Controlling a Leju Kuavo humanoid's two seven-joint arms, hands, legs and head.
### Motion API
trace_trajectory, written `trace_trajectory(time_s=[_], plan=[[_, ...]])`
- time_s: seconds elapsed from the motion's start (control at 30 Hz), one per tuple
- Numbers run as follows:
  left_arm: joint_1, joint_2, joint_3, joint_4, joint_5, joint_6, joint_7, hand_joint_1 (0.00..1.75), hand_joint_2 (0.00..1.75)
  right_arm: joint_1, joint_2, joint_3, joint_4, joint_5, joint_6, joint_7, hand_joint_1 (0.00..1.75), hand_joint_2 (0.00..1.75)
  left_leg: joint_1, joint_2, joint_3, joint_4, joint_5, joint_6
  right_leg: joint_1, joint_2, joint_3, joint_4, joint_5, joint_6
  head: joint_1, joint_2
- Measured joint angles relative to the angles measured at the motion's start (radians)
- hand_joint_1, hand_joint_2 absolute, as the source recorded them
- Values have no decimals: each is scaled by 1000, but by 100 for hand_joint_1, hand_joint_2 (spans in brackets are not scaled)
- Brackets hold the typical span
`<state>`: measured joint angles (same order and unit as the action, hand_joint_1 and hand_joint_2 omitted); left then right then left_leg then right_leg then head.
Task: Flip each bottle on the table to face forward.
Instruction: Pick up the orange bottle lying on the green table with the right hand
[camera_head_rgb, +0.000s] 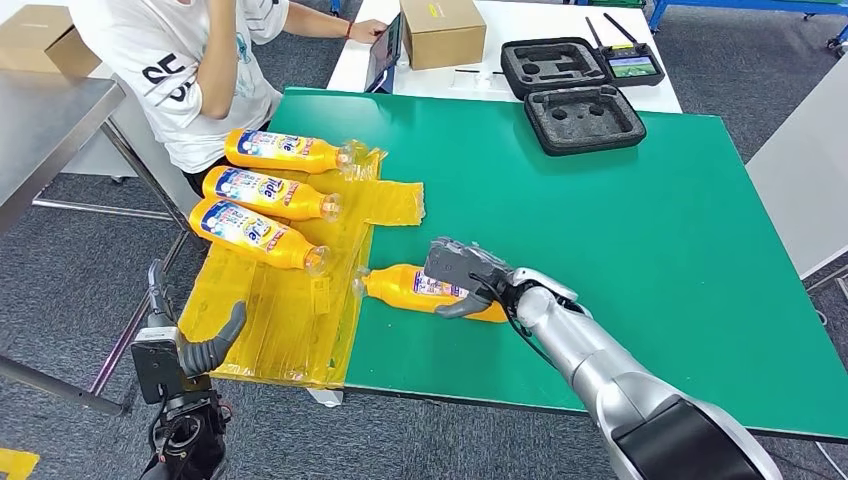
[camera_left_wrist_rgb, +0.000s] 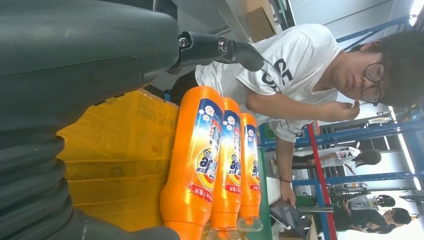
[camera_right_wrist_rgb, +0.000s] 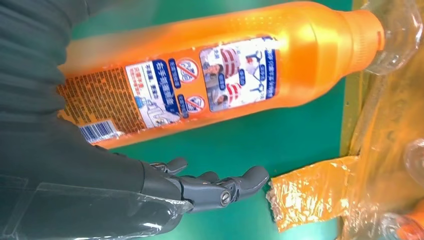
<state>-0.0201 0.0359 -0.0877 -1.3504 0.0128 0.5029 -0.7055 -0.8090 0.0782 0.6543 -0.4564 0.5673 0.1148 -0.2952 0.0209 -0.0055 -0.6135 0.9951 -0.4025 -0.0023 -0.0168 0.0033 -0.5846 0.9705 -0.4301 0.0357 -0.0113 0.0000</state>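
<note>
Three orange bottles (camera_head_rgb: 285, 150) (camera_head_rgb: 270, 190) (camera_head_rgb: 250, 232) lie side by side on yellow film (camera_head_rgb: 290, 320) at the table's left end, front labels up; the left wrist view shows them too (camera_left_wrist_rgb: 197, 160). A fourth orange bottle (camera_head_rgb: 405, 287) lies on the green table (camera_head_rgb: 620, 230), cap toward the film. Its back label with the barcode faces up (camera_right_wrist_rgb: 225, 75). My right hand (camera_head_rgb: 463, 272) hovers over its base end, fingers (camera_right_wrist_rgb: 220, 187) stretched out past the bottle and not closed on it. My left hand (camera_head_rgb: 195, 350) hangs open off the table's left front corner.
A person in a white T-shirt (camera_head_rgb: 190, 70) sits at the far left behind the bottles. Two black foam cases (camera_head_rgb: 585, 118) (camera_head_rgb: 555, 65), a controller (camera_head_rgb: 632, 65) and a cardboard box (camera_head_rgb: 440, 30) stand at the back. A grey metal table (camera_head_rgb: 50, 120) stands to the left.
</note>
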Motion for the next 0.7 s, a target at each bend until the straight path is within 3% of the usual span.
trace_trajectory(time_s=[0.7], plan=[[-6,0,0,9,8,-10,2,0,175,0,-9,27,31,18,25,27,0,175,0,0,0,0,0,0,0,0,0,0,0,0,0,0]])
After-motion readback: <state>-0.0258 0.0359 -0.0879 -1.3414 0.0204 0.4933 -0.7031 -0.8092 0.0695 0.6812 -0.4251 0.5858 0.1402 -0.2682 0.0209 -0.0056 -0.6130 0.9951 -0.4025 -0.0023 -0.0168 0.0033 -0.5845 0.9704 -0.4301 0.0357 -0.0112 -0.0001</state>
